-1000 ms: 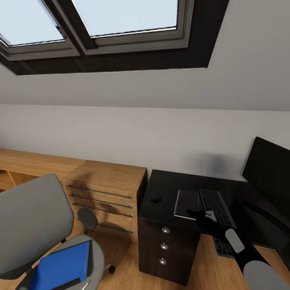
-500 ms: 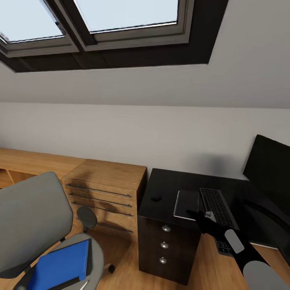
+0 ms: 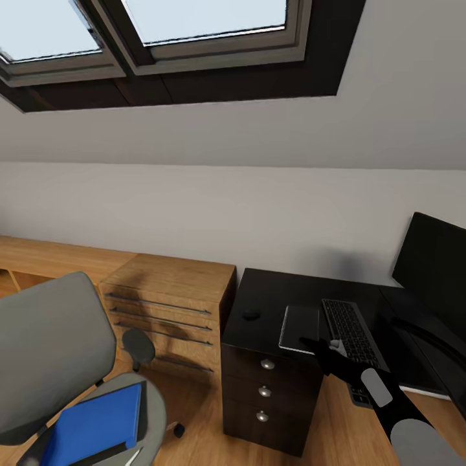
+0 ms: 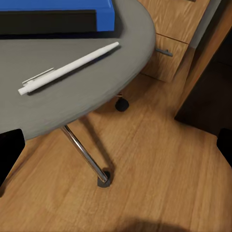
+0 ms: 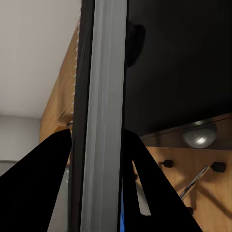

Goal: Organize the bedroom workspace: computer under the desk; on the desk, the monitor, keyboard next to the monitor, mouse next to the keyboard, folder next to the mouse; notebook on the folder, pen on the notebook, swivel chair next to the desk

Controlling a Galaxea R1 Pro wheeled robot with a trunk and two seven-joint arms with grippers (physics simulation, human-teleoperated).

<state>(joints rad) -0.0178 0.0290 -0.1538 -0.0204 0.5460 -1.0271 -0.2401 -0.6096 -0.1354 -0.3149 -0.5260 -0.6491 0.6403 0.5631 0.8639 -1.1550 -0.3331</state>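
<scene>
Monitor (image 3: 432, 262) – folder (image 3: 97, 424) too – cut by edges.

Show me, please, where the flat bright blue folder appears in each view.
Head view: blue folder lower left, on the grey padded chair seat.
Left wrist view: beyond the white pen, on that seat.
Right wrist view: perhaps the thin blue sliver; unclear.
Shared landmark: the seat.

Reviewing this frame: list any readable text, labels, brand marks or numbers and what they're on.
None can be read.
keyboard: key legends too small and blurred to read.
monitor: screen dark, no logo visible.
folder: plain blue cover, no label.
pen: plain white barrel, no print visible.
desk drawers: silver knobs, no markings.
</scene>
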